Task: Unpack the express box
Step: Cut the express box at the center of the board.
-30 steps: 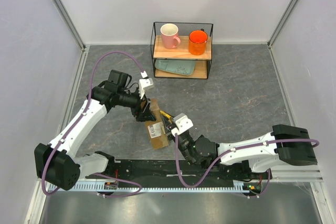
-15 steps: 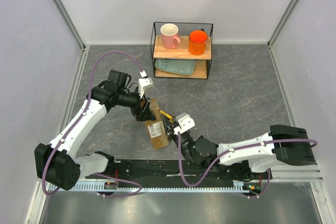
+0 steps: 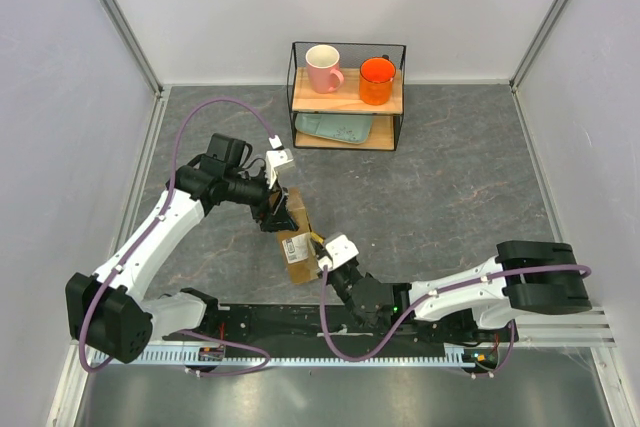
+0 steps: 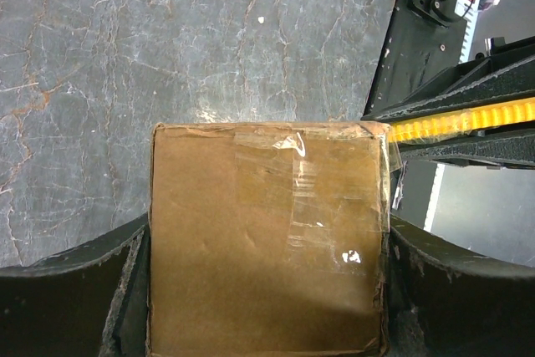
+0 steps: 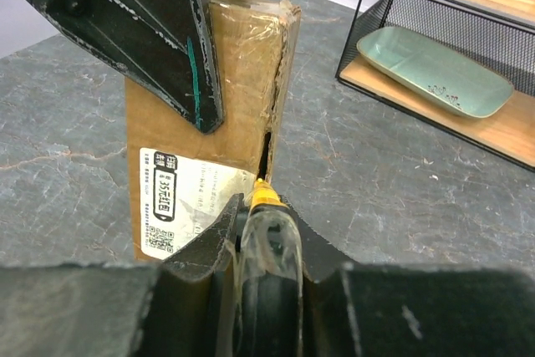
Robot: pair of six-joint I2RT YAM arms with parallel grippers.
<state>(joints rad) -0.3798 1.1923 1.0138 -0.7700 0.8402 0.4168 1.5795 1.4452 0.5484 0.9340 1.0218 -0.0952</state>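
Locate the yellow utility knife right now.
The utility knife is centre-bottom in the right wrist view, clamped in the right gripper, its tip at the taped side seam of the express box, just right of the white label.

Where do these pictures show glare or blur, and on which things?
Left wrist view: small glints on the clear tape across the box. Right wrist view: the near fingers and knife are soft; the label is sharper. Top view: even light, no glare.

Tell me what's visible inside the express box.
Only a dark slit along the side seam of the express box, with the yellow tip of the knife at it. The contents are hidden behind cardboard and tape.
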